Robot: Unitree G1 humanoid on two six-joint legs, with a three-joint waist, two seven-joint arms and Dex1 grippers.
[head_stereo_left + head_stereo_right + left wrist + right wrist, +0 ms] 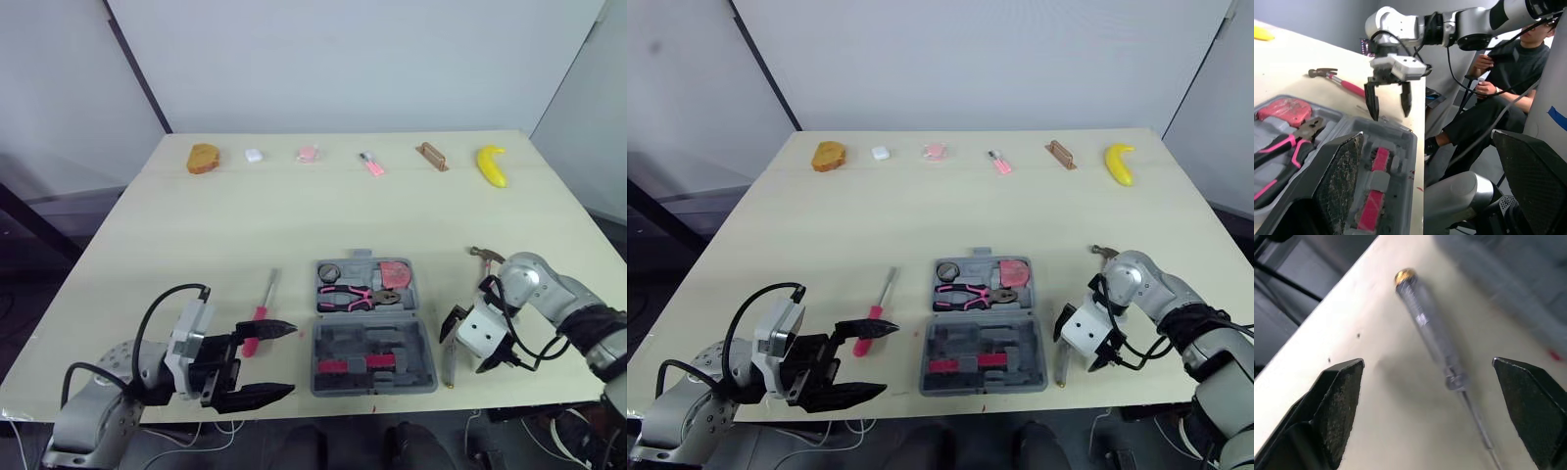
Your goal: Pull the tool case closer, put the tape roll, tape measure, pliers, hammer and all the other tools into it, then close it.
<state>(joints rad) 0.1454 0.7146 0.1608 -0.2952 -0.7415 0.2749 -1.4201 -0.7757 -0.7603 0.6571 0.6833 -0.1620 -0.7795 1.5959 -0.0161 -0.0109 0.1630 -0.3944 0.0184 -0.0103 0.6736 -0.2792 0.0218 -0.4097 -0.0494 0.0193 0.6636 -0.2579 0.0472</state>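
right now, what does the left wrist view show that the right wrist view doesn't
Left wrist view: the open tool case with the pliers lying in it, the hammer on the table beyond, the right gripper hovering open beside the case, and a seated person past the table edge. Right wrist view: a close look at a clear-handled screwdriver with a brass cap, lying flat on the table under that open gripper. Both: the pale table; a blurred grey shape in the right wrist view may be the case.
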